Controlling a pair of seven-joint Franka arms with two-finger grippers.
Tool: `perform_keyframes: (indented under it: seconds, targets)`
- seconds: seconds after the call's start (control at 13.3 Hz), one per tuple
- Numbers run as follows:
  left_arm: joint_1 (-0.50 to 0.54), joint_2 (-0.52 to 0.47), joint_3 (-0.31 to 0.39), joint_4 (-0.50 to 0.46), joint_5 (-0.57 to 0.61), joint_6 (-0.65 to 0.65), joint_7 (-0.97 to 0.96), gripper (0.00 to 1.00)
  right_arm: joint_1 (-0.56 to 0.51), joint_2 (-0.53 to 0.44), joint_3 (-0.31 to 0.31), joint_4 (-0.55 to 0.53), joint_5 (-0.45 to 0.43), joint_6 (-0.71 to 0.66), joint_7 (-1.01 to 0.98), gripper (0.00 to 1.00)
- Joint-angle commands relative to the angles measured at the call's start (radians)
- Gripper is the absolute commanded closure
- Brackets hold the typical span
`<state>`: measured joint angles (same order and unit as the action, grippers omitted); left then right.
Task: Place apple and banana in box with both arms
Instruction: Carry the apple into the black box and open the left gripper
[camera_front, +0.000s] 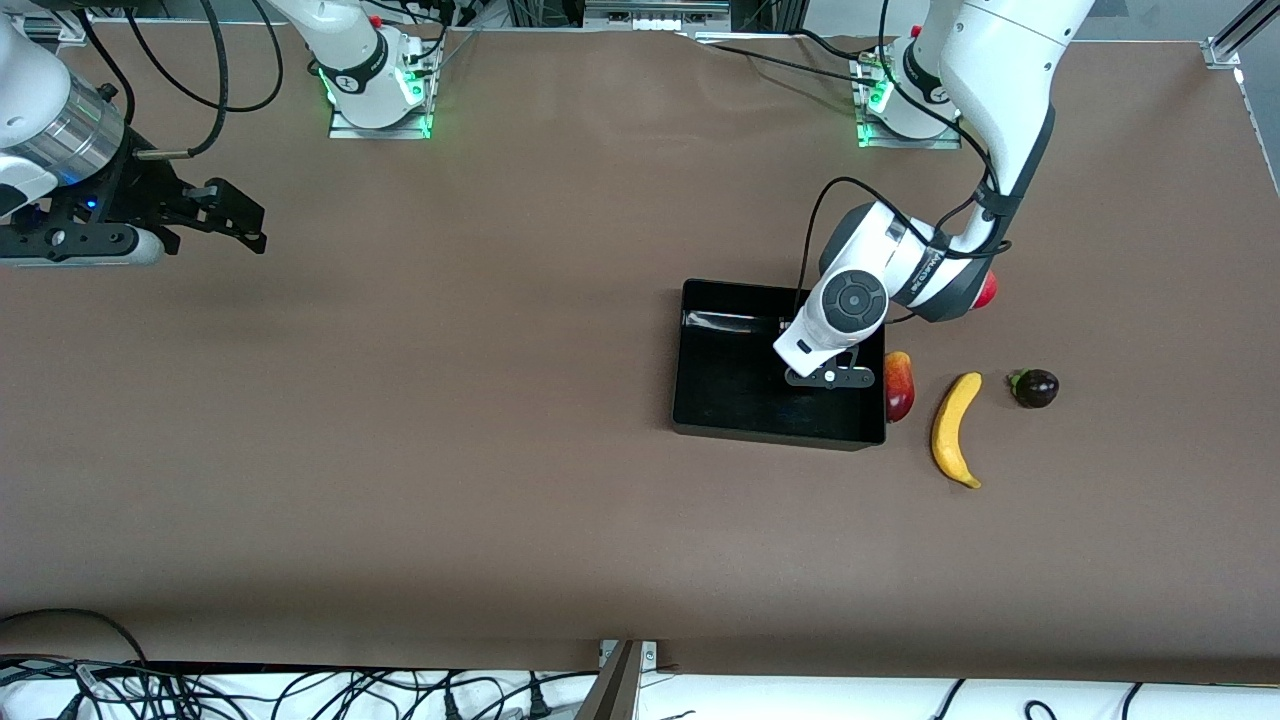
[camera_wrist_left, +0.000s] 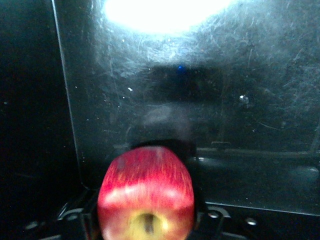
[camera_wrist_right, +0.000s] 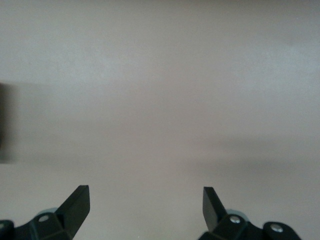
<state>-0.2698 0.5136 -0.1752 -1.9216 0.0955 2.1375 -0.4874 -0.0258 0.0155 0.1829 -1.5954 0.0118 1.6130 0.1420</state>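
My left gripper (camera_front: 828, 378) is down inside the black box (camera_front: 720, 400), at the end beside the mango-like fruit. In the left wrist view it (camera_wrist_left: 145, 222) is opening around the red, yellow-streaked apple (camera_wrist_left: 145, 185), just over the glossy box floor (camera_wrist_left: 225, 125). The apple is hidden under the hand in the front view. The yellow banana (camera_front: 955, 428) lies on the table beside the box, toward the left arm's end. My right gripper (camera_front: 250, 225) is open and empty over bare table at the right arm's end, far from the box; it also shows in the right wrist view (camera_wrist_right: 146, 200).
An elongated red-and-yellow fruit (camera_front: 898, 385) lies against the box's outer wall, between box and banana. A dark purple fruit (camera_front: 1035, 388) lies past the banana. A red round fruit (camera_front: 986, 290) peeks out from under the left arm.
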Motion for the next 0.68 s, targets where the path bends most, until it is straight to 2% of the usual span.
perform_keyframes:
  seconds: [0.0, 0.23, 0.45, 0.6]
  targets:
    - [0.030, -0.053, 0.003, 0.045, -0.011, -0.077, 0.042, 0.00, -0.006, 0.004, 0.007, 0.017, -0.010, -0.002, 0.002, 0.00]
    - [0.041, -0.058, 0.013, 0.252, -0.007, -0.334, 0.078, 0.00, -0.006, 0.004, 0.007, 0.017, -0.006, -0.001, 0.004, 0.00]
    - [0.107, -0.057, 0.025, 0.381, 0.030, -0.369, 0.127, 0.00, -0.005, 0.004, 0.007, 0.017, -0.004, 0.001, 0.004, 0.00]
    - [0.158, -0.050, 0.023, 0.395, 0.078, -0.369, 0.316, 0.00, -0.005, 0.004, 0.007, 0.017, -0.004, 0.001, 0.004, 0.00]
